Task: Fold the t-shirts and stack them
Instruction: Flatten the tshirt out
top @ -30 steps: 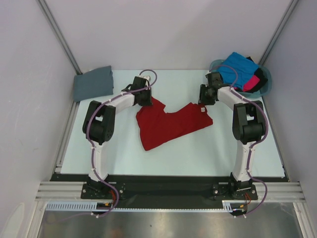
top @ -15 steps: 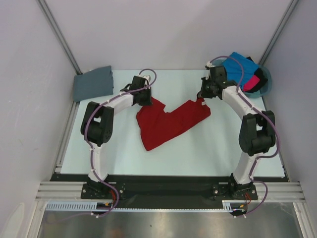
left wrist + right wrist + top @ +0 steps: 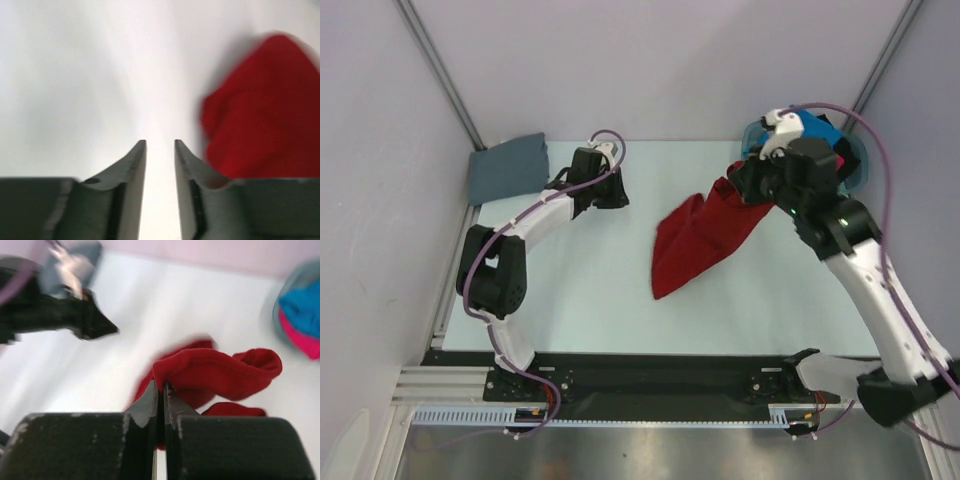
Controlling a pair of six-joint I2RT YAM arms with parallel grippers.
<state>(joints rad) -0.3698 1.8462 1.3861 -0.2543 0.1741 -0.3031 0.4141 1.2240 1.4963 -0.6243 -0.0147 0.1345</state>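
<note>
Left gripper [image 3: 160, 149]: jaws slightly apart, nothing between them.
Right gripper [image 3: 161, 389]: pinched tight on the red shirt's [image 3: 220, 371] edge.
Red shirt: hangs from right gripper, lower end on table [image 3: 570, 290].

Bright even light, faint shadows, overhead sharp, red t-shirt [image 3: 260, 110] motion-blurred in wrist views

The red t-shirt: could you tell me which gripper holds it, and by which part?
The right gripper pinches the red t-shirt by a fold at its far end; the left gripper holds nothing.
</note>
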